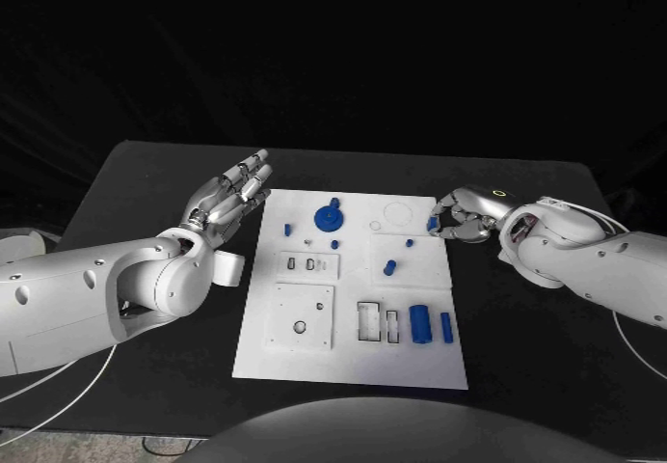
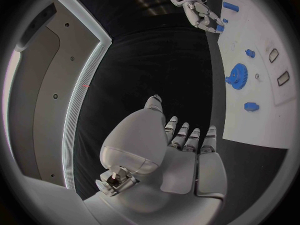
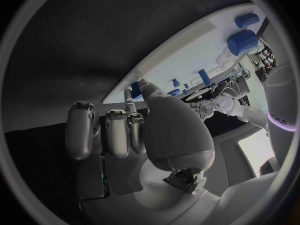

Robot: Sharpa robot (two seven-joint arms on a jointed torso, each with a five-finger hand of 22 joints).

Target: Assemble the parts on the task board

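Pinching a small blue part (image 1: 434, 223) at the board's (image 1: 355, 362) far right edge, the right hand (image 1: 466, 214) should lift it straight, then seat it squarely. The left hand (image 1: 229, 198) hovers released, fingers spread, beside the board's left edge.

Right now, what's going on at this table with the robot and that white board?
The robot is partway through assembling small blue parts on the white task board. Its right hand is at the board's far right edge, fingers curled around a small blue piece. Its left hand hovers open beside the board's left edge, holding nothing. A blue gear and several blue pegs sit on the board.
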